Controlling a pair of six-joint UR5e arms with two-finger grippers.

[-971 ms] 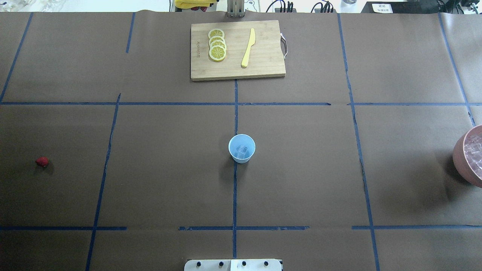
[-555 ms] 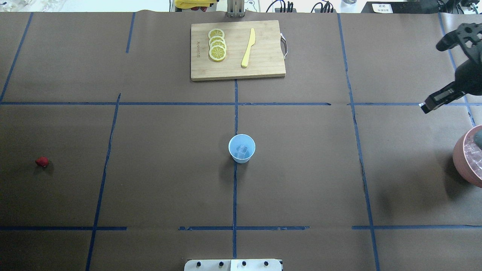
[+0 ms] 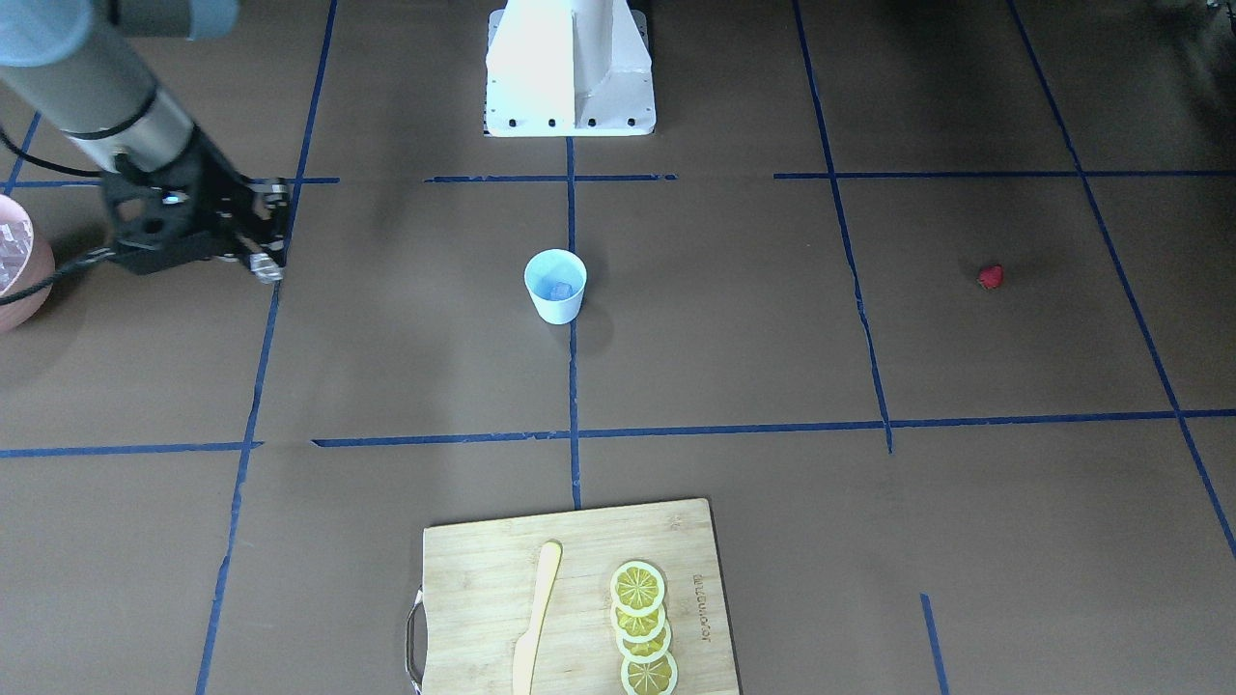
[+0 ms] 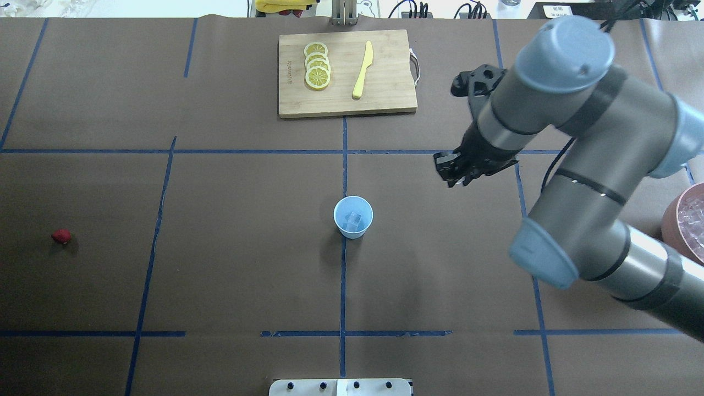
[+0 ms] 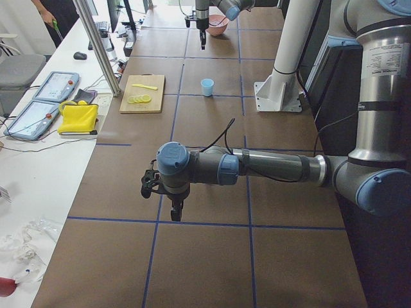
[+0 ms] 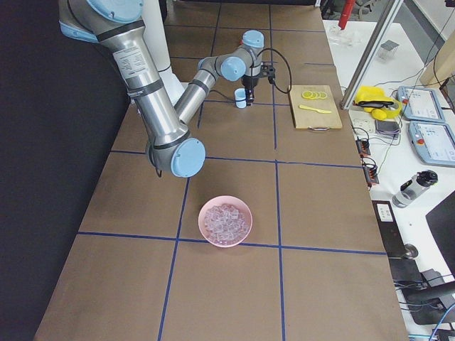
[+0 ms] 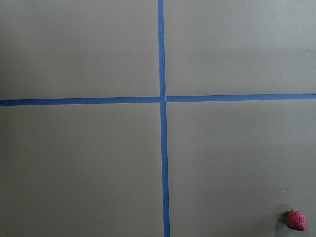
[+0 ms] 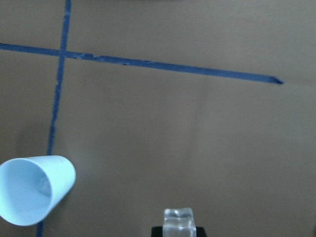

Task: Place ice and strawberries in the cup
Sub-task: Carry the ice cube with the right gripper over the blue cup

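within the right gripper [image 4: 451, 175], a clear, whitish ice cube [image 8: 178, 219].

Brown table [image 4: 220, 192]: cup [image 4: 353, 217] dead centre, strawberry [image 4: 61, 236] out by the left edge. Cutting board [image 4: 390, 71] at the far edge, pink bowl [image 4: 674, 231] at the right edge.

Quick tally: one light-blue cup [image 4: 353, 216], one strawberry [image 4: 61, 236], one pink bowl [image 6: 225, 244], one cutting board [image 4: 385, 102], one yellow knife [image 4: 363, 69], four lemon slices [image 4: 317, 66]. For ice [image 8: 179, 219], one cube in the cup, one at the right wrist camera, and the bowlful's too jumbled to count
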